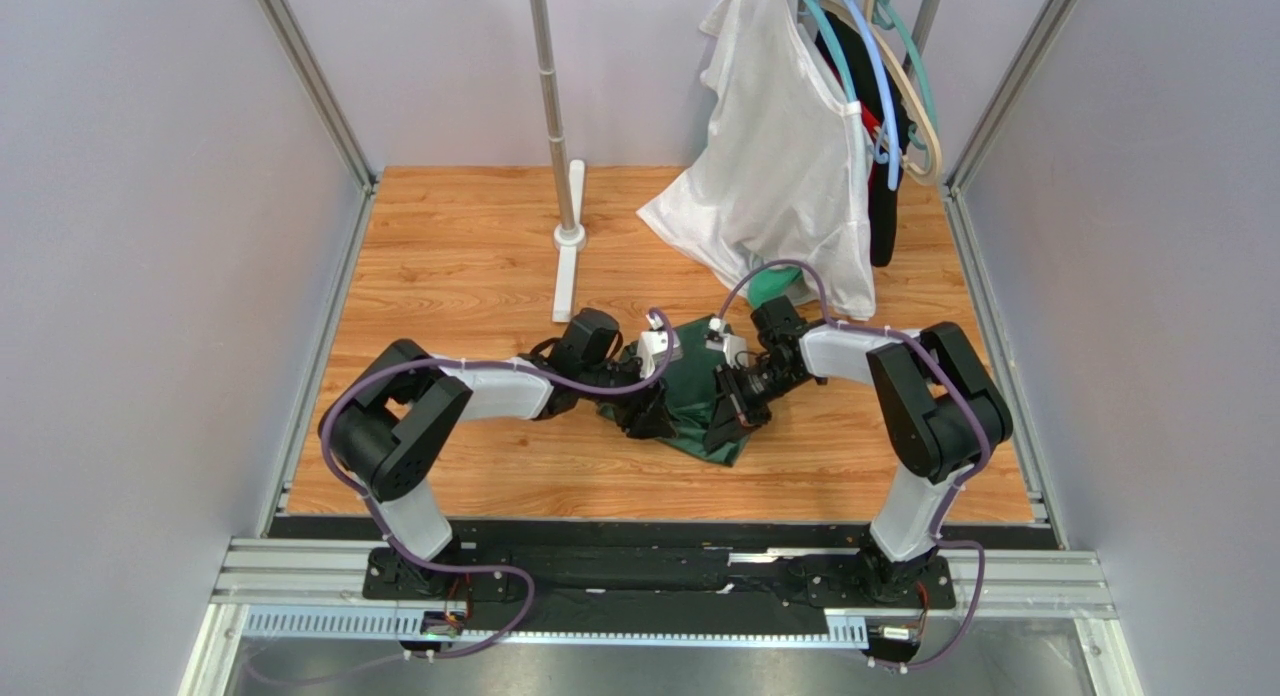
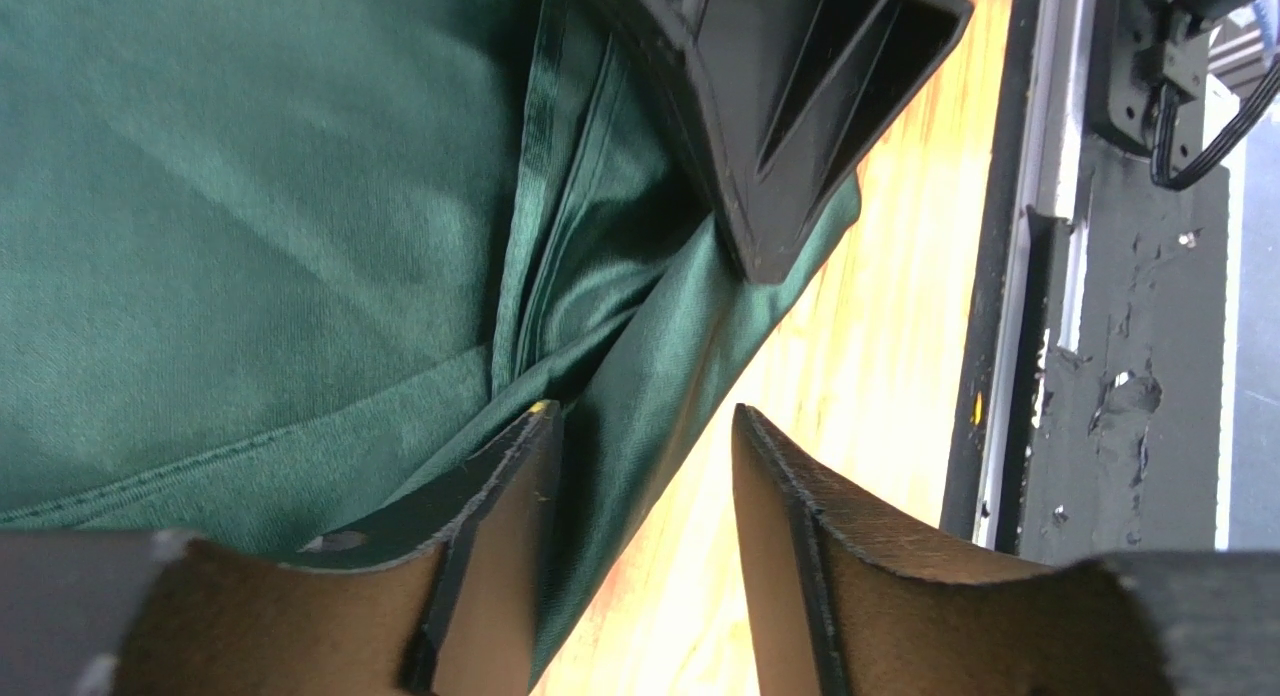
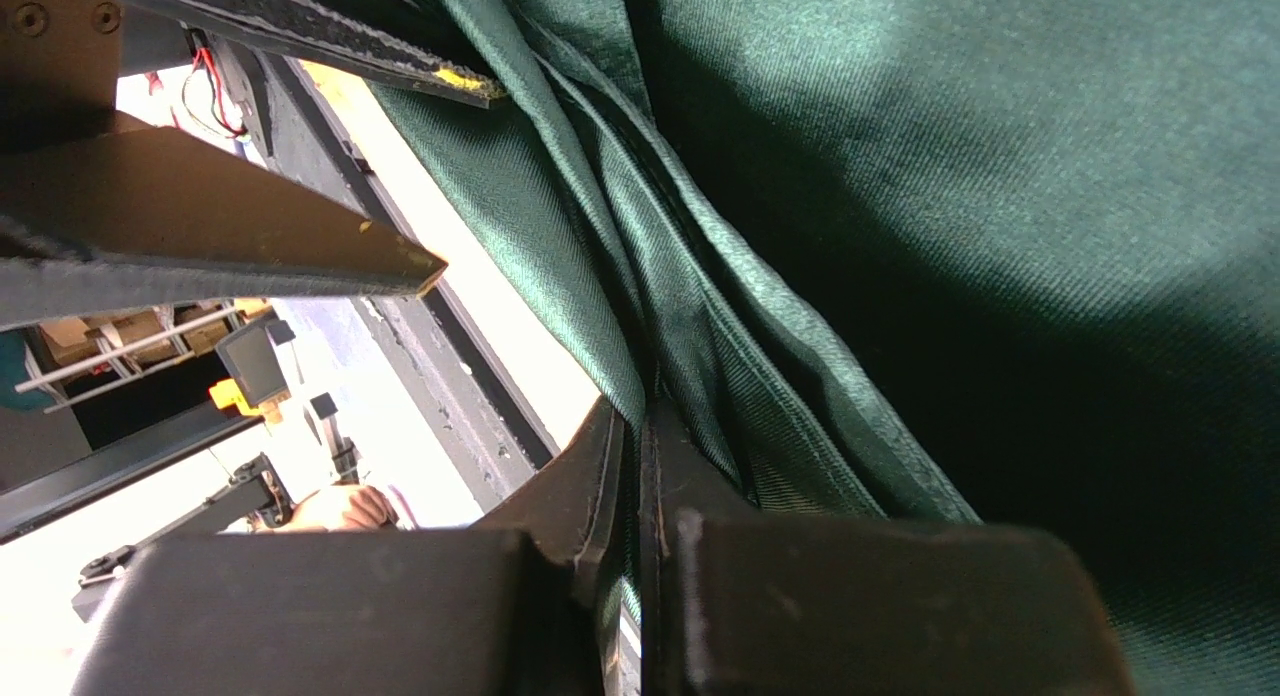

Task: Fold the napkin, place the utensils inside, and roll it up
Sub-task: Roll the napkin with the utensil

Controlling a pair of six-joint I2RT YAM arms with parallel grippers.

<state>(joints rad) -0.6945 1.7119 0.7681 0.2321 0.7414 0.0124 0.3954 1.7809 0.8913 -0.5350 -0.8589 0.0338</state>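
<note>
"Top external view, from the near edge outward: where does the cloth lie?" (Desk)

"Centre of the counter (image 1: pixel 451 246), bunched between both arms. The left gripper (image 1: pixel 649 414) reaches in from the left and the right gripper (image 1: pixel 736 408) from the right. The dark green napkin (image 1: pixel 699 426) sits between them, one corner trailing toward the near edge." (Photographer)

"Who has hold of it?" (Desk)

"The right. Its wrist camera shows the jaws closed tight on a gathered pleat (image 3: pixel 676 351) of the napkin's edge. The left gripper stands partly open, jaws astride the same satin hem (image 2: pixel 631 411) without pinching it. In the left wrist view the main spread of cloth lies left of that gripper and bare counter lies right." (Photographer)

"What does the next move turn on?" (Desk)

"As I read it, the hem runs straight ahead from the left jaws to the right gripper's finger (image 2: pixel 781 111), just beyond. The left need only close where it is. Neither arm is nearer; both are at the cloth." (Photographer)

"Utensils?" (Desk)

"None showing in any view. Farther back, a white garment (image 1: pixel 774 171) on hangers and a stand pole (image 1: pixel 559 141), well apart from the work." (Photographer)
</note>
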